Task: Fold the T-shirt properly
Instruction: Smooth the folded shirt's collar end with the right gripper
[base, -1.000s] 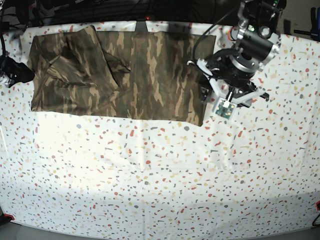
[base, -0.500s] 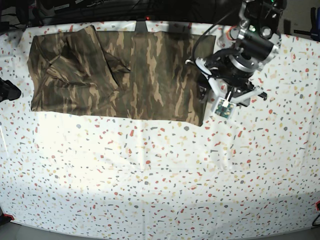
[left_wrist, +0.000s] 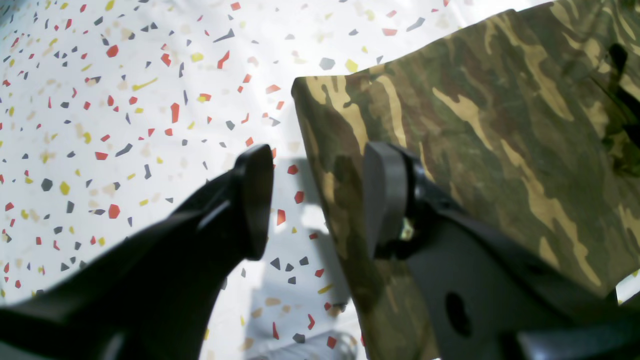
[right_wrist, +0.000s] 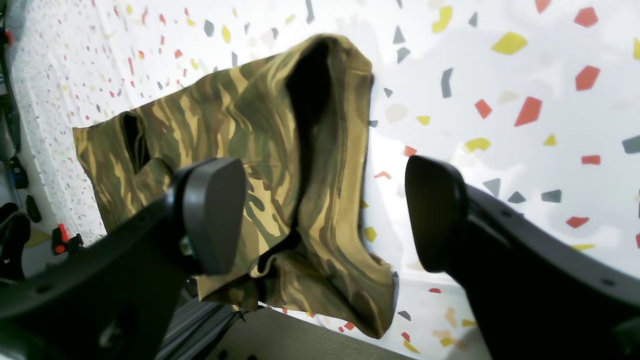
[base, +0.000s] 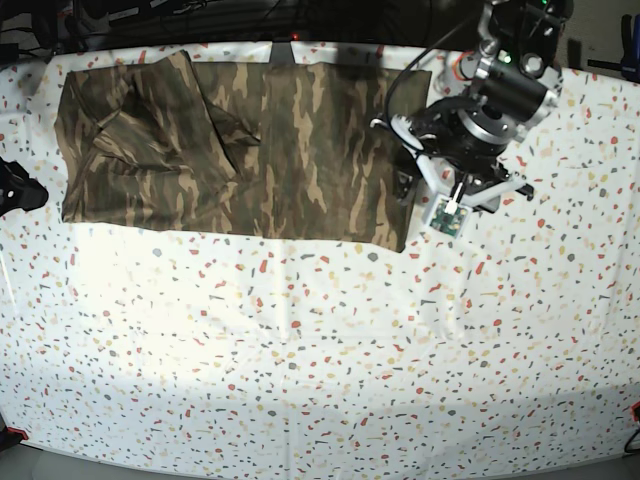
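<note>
The left gripper (left_wrist: 315, 200) is being held part open high above the right edge of the soft, limp camouflage cloth T-shirt (base: 240, 140), lying on the speckled white tablecloth (base: 320, 360); the right gripper (right_wrist: 325, 215) is gaping empty. Corners are judged best for pinching.

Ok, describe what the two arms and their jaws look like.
The left arm is black and silver metal, with black cables looping beside it and a small green circuit board at its wrist. The left gripper has black jaws with flat grey rounded pads. The right gripper is black with similar dark pads.
</note>
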